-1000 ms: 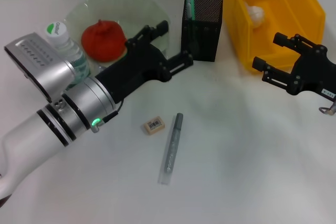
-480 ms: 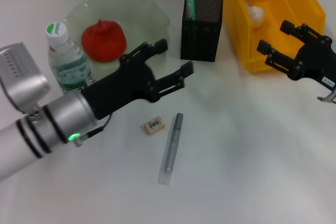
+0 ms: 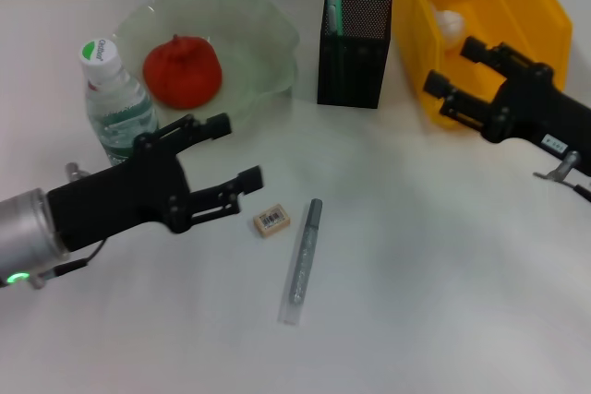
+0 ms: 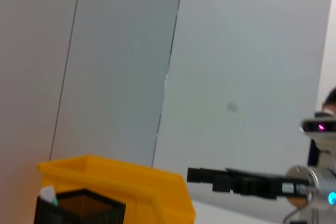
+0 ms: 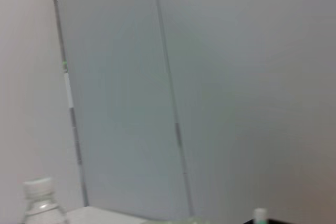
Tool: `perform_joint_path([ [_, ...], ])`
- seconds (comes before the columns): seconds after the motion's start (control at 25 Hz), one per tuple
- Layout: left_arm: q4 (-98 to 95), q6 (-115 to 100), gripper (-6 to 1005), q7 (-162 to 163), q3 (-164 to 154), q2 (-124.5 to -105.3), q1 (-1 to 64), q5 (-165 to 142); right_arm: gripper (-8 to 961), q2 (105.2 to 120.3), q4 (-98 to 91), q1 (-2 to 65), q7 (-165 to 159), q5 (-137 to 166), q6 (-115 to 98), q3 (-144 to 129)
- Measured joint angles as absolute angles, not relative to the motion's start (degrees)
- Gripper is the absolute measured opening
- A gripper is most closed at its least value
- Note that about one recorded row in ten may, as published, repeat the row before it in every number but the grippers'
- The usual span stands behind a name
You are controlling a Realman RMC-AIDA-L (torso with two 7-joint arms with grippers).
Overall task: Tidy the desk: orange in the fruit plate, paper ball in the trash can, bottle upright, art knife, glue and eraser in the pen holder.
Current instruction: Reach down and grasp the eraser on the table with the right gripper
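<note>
The left gripper [image 3: 214, 165], fingers spread and empty, hovers beside the eraser [image 3: 271, 220]. The right gripper [image 3: 456, 77] moves with fingers spread by the yellow bin [image 3: 517, 6].

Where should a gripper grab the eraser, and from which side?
Likely straight from above. The eraser lies flat on the table, so pinch its two long sides across the narrow width. The open left gripper is right beside it; mind the art knife lying close on the far side.
</note>
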State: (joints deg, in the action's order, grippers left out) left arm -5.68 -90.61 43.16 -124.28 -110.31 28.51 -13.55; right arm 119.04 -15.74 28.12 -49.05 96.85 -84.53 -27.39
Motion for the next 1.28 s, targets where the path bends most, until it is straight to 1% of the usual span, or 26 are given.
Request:
perform_joint_path([
  [0.16,-3.07,-93.40,844,43.41,-124.31,-108.45,28.54,-15.54,767,118.34,-18.68,29.99,-57.59,97.45,-84.39,-37.87],
  [0.2,-3.07,-93.40,844,43.41,-124.31,-108.45,28.54,-15.54,766,118.29,-19.93,30.39,-59.59,97.75,-84.27,-40.25],
  [0.32,-1.78,-94.67,844,43.47,-124.55,-107.56,28.65,-16.94,766,118.29,-22.34,31.27,-62.92,99.14,-83.58,-44.15],
  [0.36,-1.37,-94.88,844,43.45,-124.50,-107.25,28.69,-18.11,766,118.22,-23.72,32.68,-65.58,101.41,-82.68,-45.93],
  [0.4,-1.37,-94.88,844,43.45,-124.50,-107.25,28.69,-18.11,766,118.22,-23.72,32.68,-65.58,101.41,-82.68,-45.93],
  [0.6,-0.51,-94.32,844,43.20,-124.53,-107.00,28.90,-18.94,765,117.85,-24.13,37.15,-69.01,108.95,-80.93,-46.71],
  [0.68,0.27,-93.72,844,43.16,-124.70,-107.05,29.19,-18.96,765,118.11,-23.98,39.04,-69.39,112.09,-79.41,-46.84],
  [0.76,1.43,-93.02,844,43.09,-125.22,-107.20,29.56,-18.98,765,118.87,-23.60,41.79,-69.48,116.22,-77.48,-46.96],
  [0.8,1.43,-93.02,844,43.09,-125.22,-107.20,29.56,-18.98,765,118.87,-23.60,41.79,-69.48,116.22,-77.48,-46.96],
  [0.96,2.29,-91.57,844,43.06,-125.83,-107.30,30.00,-20.02,764,119.26,-20.30,46.09,-69.25,118.04,-74.11,-49.89],
  [1.16,2.21,-90.83,844,43.06,-125.81,-107.37,30.06,-20.36,764,119.73,-19.55,48.23,-69.20,117.69,-73.99,-53.71],
  [1.28,2.00,-91.23,844,43.02,-125.79,-107.37,30.11,-20.39,763,119.75,-19.27,48.84,-69.08,117.65,-74.03,-54.95],
])
